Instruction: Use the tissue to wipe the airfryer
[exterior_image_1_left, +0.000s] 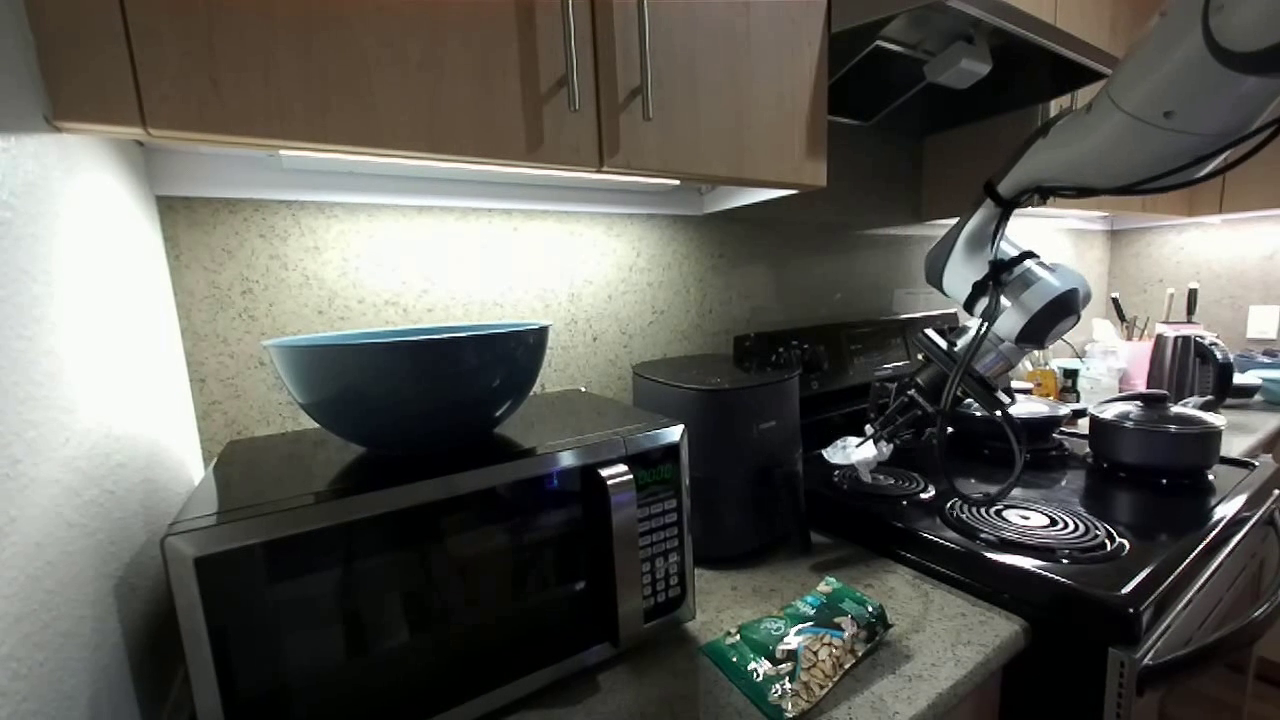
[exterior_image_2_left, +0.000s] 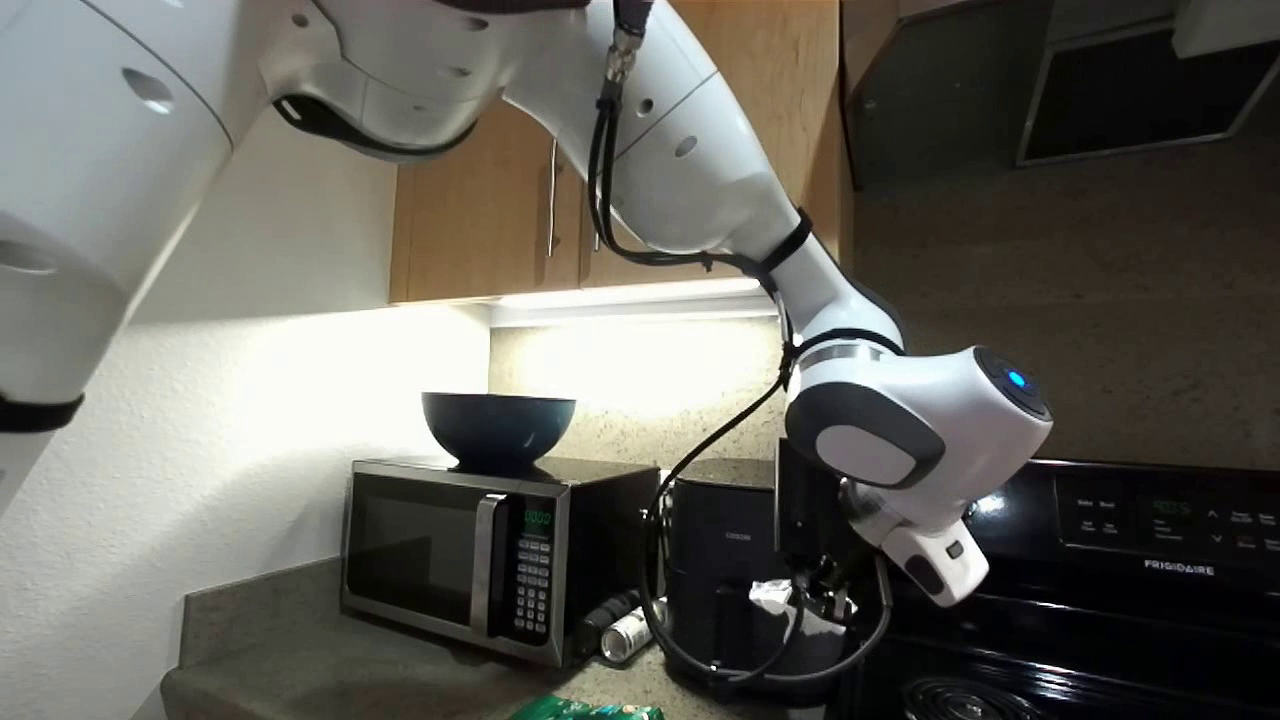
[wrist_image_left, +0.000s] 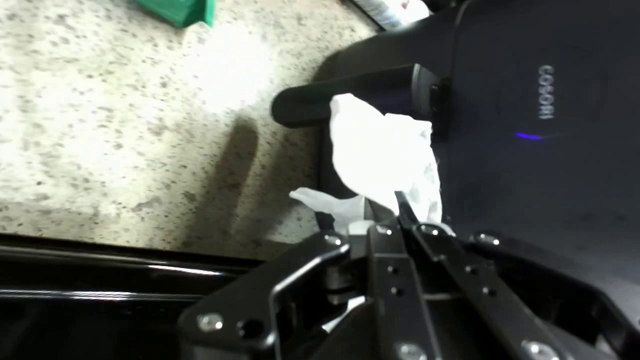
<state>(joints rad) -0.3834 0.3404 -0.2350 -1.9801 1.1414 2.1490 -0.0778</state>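
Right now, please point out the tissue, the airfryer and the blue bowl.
The tissue (wrist_image_left: 387, 155), wrist view: its broad white flap.
The airfryer (exterior_image_1_left: 716, 462), in an exterior view: its dark wall.
The blue bowl (exterior_image_1_left: 410, 388), in an exterior view: its outer side.

The tissue (wrist_image_left: 382, 150) is white, the gripper (wrist_image_left: 397, 212) black; the airfryer (exterior_image_1_left: 715, 460) is black, with pale lettering and a violet-blue streak. The bowl (exterior_image_1_left: 412, 388) shows dark blue outside and light blue inside, the packet (exterior_image_1_left: 800, 650) green and tan, the microwave (exterior_image_1_left: 400, 600) silver and black with green digits, the countertop (exterior_image_1_left: 935, 612) beige-grey with dark speckles
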